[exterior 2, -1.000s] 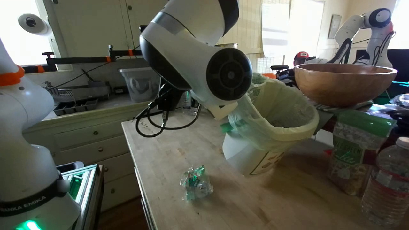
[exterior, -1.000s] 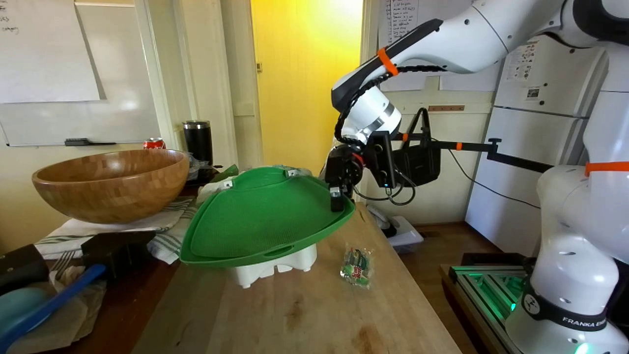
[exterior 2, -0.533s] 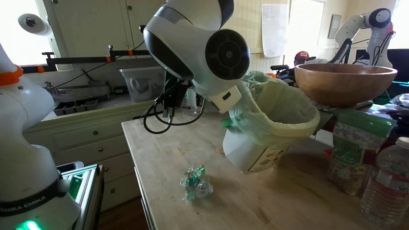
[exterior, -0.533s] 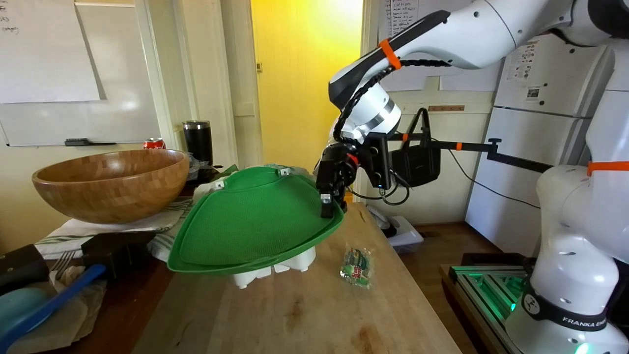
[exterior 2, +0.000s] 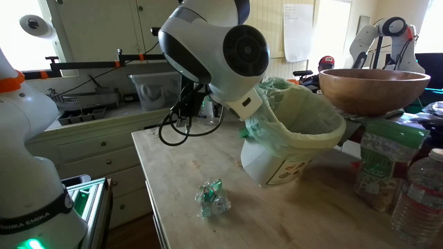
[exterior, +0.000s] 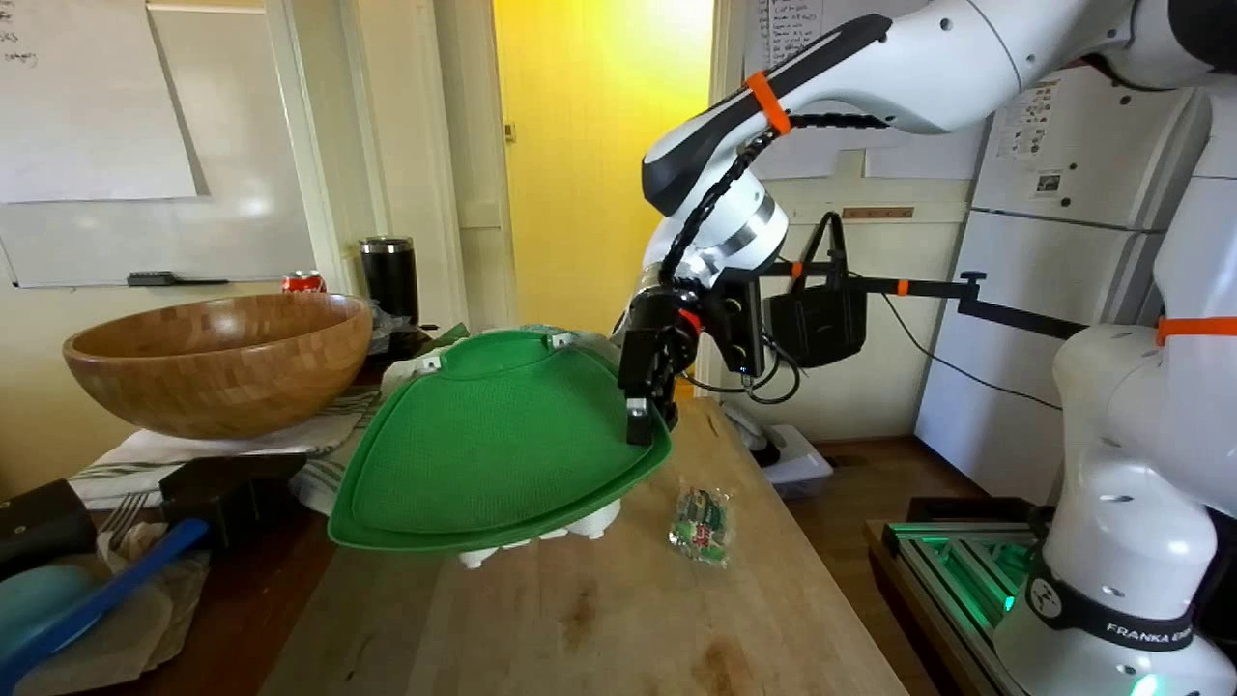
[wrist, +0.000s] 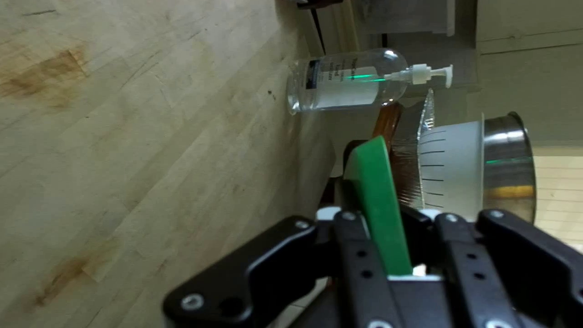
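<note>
I hold the green lid [exterior: 503, 445] pinched by its rim in my gripper [exterior: 649, 420]; beyond it, my wrist view alone shows a steel vessel [wrist: 508, 168]. Below the gripper, the base band [exterior: 1111, 619] reads "FRANKA".

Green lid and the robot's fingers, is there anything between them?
Nothing that shows: in the wrist view, the fingers are shut directly on the green lid, at its edge.

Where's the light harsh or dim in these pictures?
In an exterior view, the tall yellow door glares nearly white at its upper right; in an exterior view, the framed window at far left is blown out; the wrist view is dim, with green glints on the clear plastic pump bottle, though the broad green plastic lid stands out.
</note>
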You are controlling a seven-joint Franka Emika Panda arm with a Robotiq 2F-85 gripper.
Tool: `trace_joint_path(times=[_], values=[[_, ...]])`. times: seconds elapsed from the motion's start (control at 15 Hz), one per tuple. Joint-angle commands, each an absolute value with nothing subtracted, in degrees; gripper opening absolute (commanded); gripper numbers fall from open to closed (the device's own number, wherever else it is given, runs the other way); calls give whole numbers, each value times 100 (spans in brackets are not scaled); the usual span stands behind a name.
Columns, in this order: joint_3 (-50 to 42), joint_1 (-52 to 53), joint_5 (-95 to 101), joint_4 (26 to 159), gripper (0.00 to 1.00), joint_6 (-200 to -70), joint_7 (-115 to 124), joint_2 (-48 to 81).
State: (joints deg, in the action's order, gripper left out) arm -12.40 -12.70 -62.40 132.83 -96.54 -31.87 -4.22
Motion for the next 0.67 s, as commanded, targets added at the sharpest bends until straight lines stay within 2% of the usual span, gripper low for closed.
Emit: trace_joint_path(times=[0.0, 0.6], values=[[-1320, -1277, -6960, 13309, 2, -9308, -3146, -437], [-1274, -1256, -7679, 13135, 2, -8471, -2007, -160]])
